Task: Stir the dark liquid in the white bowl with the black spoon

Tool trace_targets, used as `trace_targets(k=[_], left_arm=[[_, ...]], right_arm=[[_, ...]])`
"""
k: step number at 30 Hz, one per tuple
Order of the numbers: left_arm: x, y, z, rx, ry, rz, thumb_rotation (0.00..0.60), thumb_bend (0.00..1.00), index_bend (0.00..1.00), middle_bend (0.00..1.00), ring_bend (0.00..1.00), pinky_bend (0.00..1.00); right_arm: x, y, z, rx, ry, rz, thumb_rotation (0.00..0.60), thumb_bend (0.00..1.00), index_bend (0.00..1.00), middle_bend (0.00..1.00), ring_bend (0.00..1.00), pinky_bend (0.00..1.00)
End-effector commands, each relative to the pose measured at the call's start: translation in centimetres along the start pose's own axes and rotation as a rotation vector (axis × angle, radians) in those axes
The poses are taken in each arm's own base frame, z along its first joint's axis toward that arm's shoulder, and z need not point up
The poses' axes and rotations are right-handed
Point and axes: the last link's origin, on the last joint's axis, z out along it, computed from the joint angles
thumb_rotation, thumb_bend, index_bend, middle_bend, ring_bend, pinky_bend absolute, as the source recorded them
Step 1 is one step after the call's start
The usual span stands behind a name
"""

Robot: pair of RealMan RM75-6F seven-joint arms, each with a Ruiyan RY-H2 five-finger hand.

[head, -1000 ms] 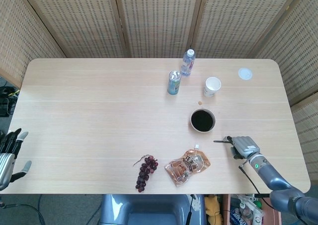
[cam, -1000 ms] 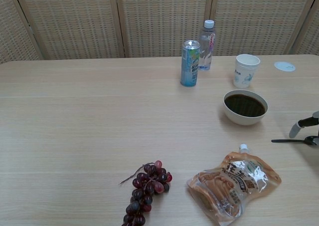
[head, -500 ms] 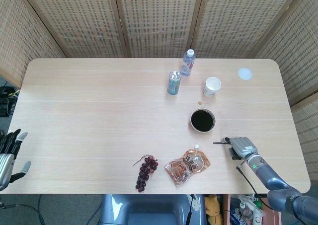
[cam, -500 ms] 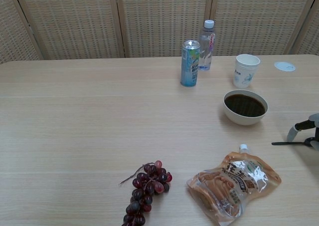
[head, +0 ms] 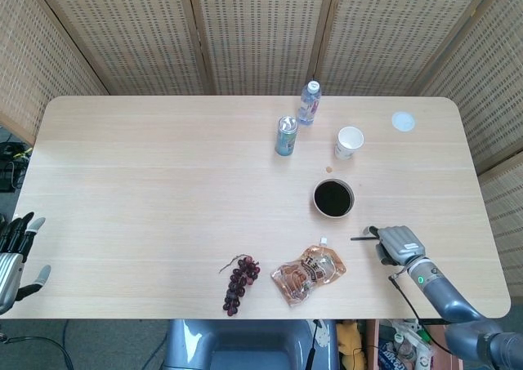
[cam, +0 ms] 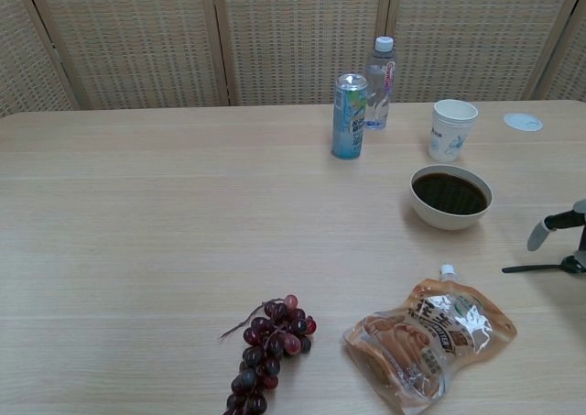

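Two hands appear at the near edge of the table (head: 163, 158). Nearest, the left hand (head: 15, 251) hangs off the near left corner, fingers spread and grasping nothing, apparently parked clear of the work. Also near, a bunch of grapes (cam: 273, 337) and a printed snack pouch (cam: 430, 328) lie flat, playing no evident part in the task. At the near right, the right hand (head: 396, 244) rests over the black spoon (cam: 536, 268), whose thin handle projects leftward toward the bowl; whether the fingers have closed on it cannot be told, as the chest view shows only a fingertip at its border. The spoon lies level just above or on the surface, beside but apart from the white bowl (cam: 450, 212), which holds undisturbed dark liquid (cam: 450, 193); stirring has probably not begun. Farther back stand a paper cup (cam: 453, 129), a drink can (cam: 348, 103), a water bottle (cam: 381, 70) and a white lid (cam: 523, 121).
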Motion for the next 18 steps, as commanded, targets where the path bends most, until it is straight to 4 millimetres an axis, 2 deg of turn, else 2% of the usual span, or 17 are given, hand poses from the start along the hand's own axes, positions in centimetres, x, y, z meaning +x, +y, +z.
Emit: trace_targets(k=[1,4,8,14,18], left_arm=[[0.0,0.0,0.0,-0.001,-0.001,-0.001,0.600,0.36,0.00,0.00,0.00,0.00],[-0.1,-0.1,0.0,-0.001,-0.001,-0.003,0.600,0.36,0.00,0.00,0.00,0.00],[-0.1,-0.2,0.1,0.000,0.001,-0.005,0.600,0.36,0.00,0.00,0.00,0.00],[-0.1,-0.5,0.0,0.005,0.003,-0.006,0.600,0.36,0.00,0.00,0.00,0.00],[-0.2,-0.8,-0.1,0.010,0.001,-0.006,0.600,0.36,0.00,0.00,0.00,0.00]], right_arm=[[0.0,-0.6,-0.7,0.011,0.077,-0.002,0.600,0.63,0.39,0.67,0.83,1.00],[0.0,-0.9,-0.8,0.010,0.129,0.002,0.600,0.49,0.49,0.58,0.73,1.00],[-0.2,-1.3,-0.7,-0.002,0.166,0.008,0.600,0.39,0.51,0.59,0.71,1.00],[-0.4,-1.6,0.0,-0.027,0.192,0.000,0.600,0.36,0.53,0.78,0.88,1.00],[-0.7,-1.9,0.7,-0.036,0.189,0.005,0.600,0.37,0.56,0.85,0.94,1.00]])
